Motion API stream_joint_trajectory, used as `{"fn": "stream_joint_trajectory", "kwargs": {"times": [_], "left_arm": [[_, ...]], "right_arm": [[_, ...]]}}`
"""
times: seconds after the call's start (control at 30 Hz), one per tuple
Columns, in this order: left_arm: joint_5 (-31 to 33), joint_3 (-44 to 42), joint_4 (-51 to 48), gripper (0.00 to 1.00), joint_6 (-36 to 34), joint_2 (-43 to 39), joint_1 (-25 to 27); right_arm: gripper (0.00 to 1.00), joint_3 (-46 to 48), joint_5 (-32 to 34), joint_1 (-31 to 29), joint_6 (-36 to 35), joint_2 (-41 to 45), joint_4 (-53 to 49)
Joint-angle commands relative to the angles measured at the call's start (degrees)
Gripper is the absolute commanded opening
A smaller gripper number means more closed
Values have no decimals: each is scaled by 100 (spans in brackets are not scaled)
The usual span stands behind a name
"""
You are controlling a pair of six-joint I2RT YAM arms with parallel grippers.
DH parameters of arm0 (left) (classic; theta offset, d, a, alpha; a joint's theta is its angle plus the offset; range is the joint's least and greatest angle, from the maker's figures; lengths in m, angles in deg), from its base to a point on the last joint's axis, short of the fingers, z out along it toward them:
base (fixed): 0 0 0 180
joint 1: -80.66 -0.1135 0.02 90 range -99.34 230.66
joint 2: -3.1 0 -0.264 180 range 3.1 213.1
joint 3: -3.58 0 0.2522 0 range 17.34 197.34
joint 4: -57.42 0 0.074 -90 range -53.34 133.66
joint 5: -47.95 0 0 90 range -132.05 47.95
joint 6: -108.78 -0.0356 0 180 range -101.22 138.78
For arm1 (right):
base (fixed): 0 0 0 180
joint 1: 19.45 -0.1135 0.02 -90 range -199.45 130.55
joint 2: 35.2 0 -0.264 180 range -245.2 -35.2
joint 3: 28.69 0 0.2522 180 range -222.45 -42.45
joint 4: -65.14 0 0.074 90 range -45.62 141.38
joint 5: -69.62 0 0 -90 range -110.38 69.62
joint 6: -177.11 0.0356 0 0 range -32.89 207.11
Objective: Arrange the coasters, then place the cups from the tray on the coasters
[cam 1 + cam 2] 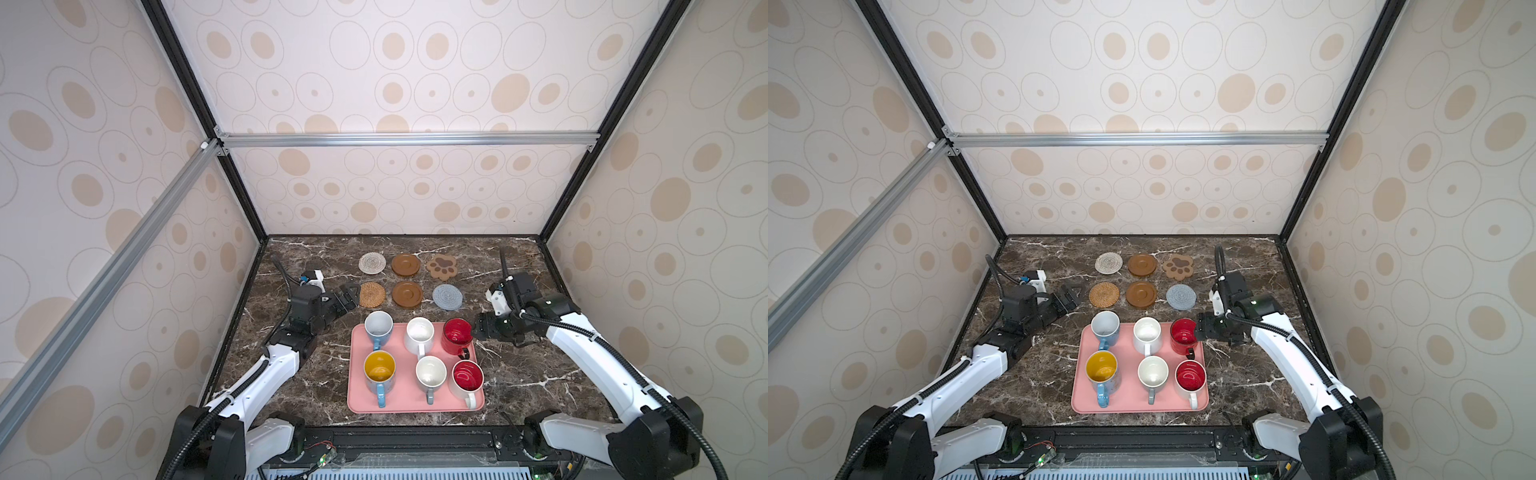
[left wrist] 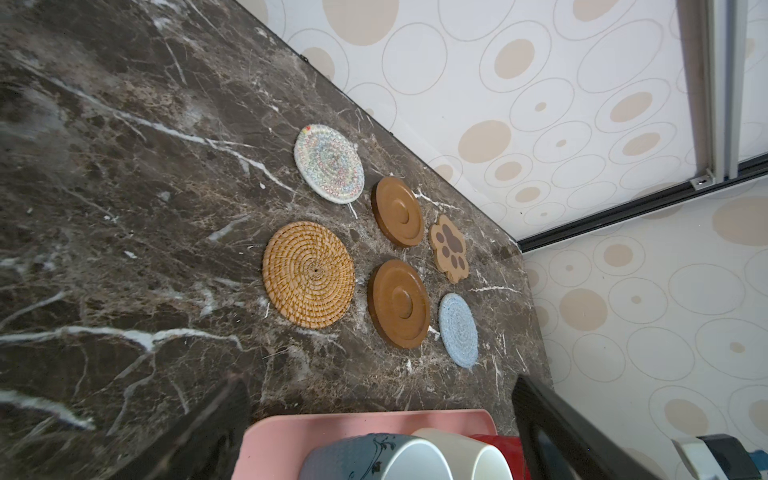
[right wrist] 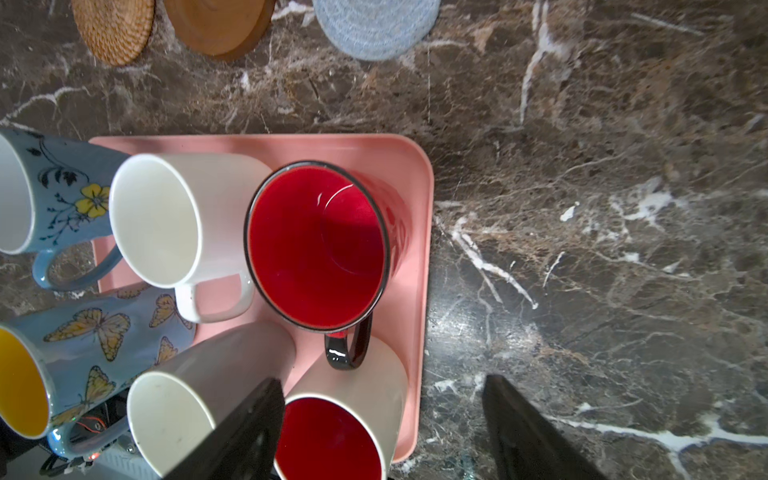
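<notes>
Six coasters lie in two rows on the marble table: grey-white woven (image 1: 372, 263), brown disc (image 1: 406, 264) and paw (image 1: 441, 267) behind, rattan (image 1: 372, 294), brown disc (image 1: 407, 294) and blue-grey (image 1: 447, 296) in front. The pink tray (image 1: 405, 400) holds several upright cups, among them the all-red one (image 1: 457, 334) at its far right corner. My left gripper (image 1: 349, 296) is open and empty, just left of the rattan coaster (image 2: 309, 274). My right gripper (image 1: 480, 328) is open and empty beside the all-red cup (image 3: 316, 245), at the tray's right edge (image 3: 419, 232).
Patterned walls close the table in on three sides, with black corner posts (image 1: 245, 199) and an aluminium bar (image 1: 407, 139) across the back. Bare marble (image 1: 540, 374) lies right of the tray and bare marble (image 1: 307, 386) left of it. The arm bases sit along the front edge.
</notes>
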Motion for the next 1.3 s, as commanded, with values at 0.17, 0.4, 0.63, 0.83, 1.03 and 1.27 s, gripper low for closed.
{"fn": "stream_joint_trajectory", "kwargs": {"times": [0.17, 0.4, 0.63, 0.83, 1.03, 1.27], "left_arm": [[381, 382, -482, 100, -279, 56, 311], [795, 958, -691, 100, -475, 402, 580], [1460, 1409, -907, 100, -578, 522, 858], [1722, 1498, -601, 100, -550, 552, 896], [1881, 1863, -581, 100, -748, 805, 953], [2214, 2333, -686, 100, -1131, 1192, 983]], "right_arm": [[79, 404, -5, -358, 218, 229, 105], [79, 386, 259, -823, 306, 30, 129], [78, 334, 360, -1052, 251, -159, 46], [78, 246, 385, -1171, 185, -315, 50], [77, 215, 526, -1253, 117, -476, -40], [72, 202, 656, -1268, 122, -640, 115]]}}
